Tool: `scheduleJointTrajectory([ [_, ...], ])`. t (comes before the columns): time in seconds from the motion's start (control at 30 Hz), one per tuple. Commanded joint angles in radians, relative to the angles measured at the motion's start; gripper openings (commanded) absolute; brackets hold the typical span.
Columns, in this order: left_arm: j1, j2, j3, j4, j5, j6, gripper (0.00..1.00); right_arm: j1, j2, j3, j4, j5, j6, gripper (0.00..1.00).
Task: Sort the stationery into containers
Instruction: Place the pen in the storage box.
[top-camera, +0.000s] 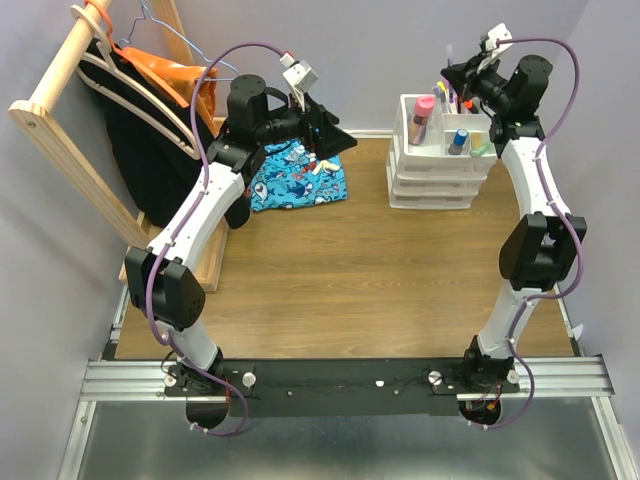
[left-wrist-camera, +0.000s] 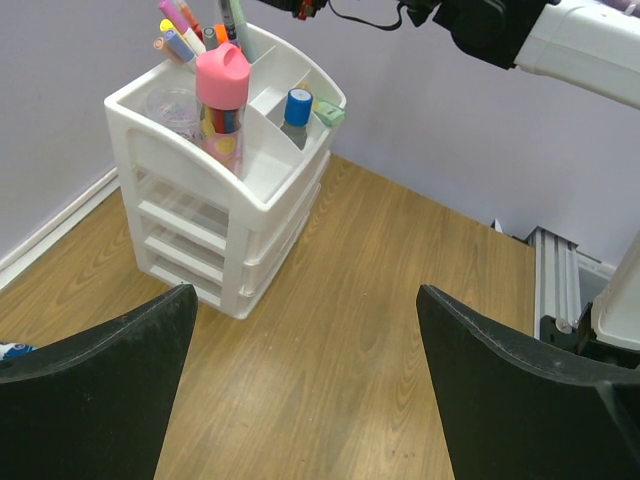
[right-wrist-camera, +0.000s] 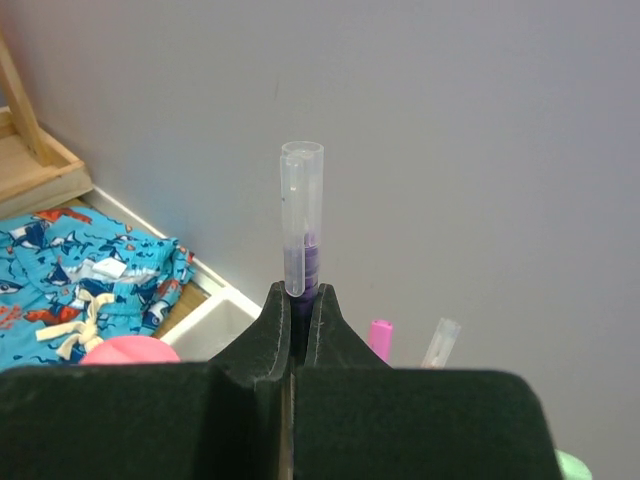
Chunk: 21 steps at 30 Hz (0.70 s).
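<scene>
right gripper: we see it pinched shut on a purple pen, clear cap up, long axis upright.
target: organiser lies below these fingers, we judge; its pen compartment is at the back. This arm is nearer.
left gripper: wide open, empty, well apart.
hidden: pen's lower end.

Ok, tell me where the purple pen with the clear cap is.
Right wrist view: the purple pen stands upright, pinched in the right gripper, over the back compartments of the white plastic drawer organiser, beside a pink-capped pen.
</scene>
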Motion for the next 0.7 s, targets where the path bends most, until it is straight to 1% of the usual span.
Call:
scheduleJointTrajectory([
  [0.0,0.009,-0.008,0.011,-0.011,-0.023,0.018,0.99,-0.015,0.060,0.029,0.006,0.015,-0.017,0.00],
  [0.27,0.010,0.012,0.017,0.000,-0.023,0.006,0.99,-0.025,0.100,0.049,0.023,0.019,0.024,0.00],
  [0.47,0.010,0.016,0.012,0.009,-0.020,-0.005,0.99,-0.026,0.063,-0.045,0.032,0.025,-0.003,0.01],
  [0.57,0.010,0.012,0.009,0.006,-0.020,-0.005,0.99,-0.026,0.042,-0.072,0.035,0.031,-0.008,0.03],
  [0.67,0.010,0.012,0.003,0.008,-0.020,-0.007,0.99,-0.026,0.037,-0.089,0.021,0.050,-0.016,0.04],
])
